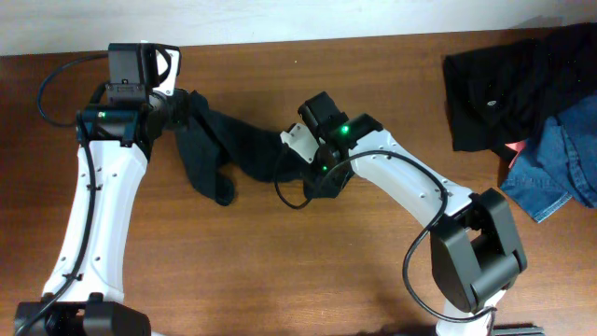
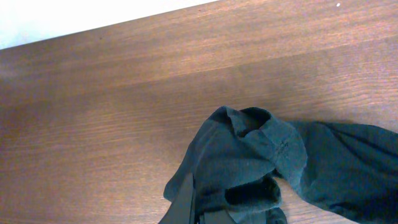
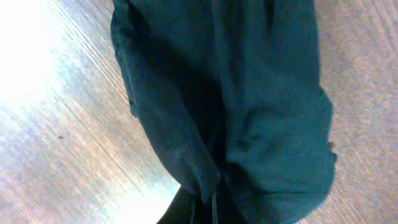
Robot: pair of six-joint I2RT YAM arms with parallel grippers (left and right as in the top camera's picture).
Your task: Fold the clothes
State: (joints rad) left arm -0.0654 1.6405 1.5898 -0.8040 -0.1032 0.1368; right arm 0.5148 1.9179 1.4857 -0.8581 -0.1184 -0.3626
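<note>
**Item:** black thin-fabric T-shirt (image 1: 238,154), bunched into a rope. It is stretching across the brown wooden table (image 1: 280,280), left of centre and nearer the far edge, with one fold sagging onto the wood.

**Holders:** the left gripper (image 1: 179,107) is clamping one end near the far-left corner. The right gripper (image 1: 297,161) is pinching the other end near mid-table. Both sets of jaws are pressing tight on the fabric.

**Room:** bare wood is running along the near edge and between the right gripper and the far-right corner. In that corner a heap of black clothing (image 1: 504,84) and a blue denim garment (image 1: 564,159) are lying, well apart from the T-shirt.

**Views:** only the overhead camera is showing that heap. The left wrist camera is showing a hemmed opening (image 2: 249,121) curling upward above its dark fingers (image 2: 186,199). The right wrist camera is showing hanging folds over glaring wood.
</note>
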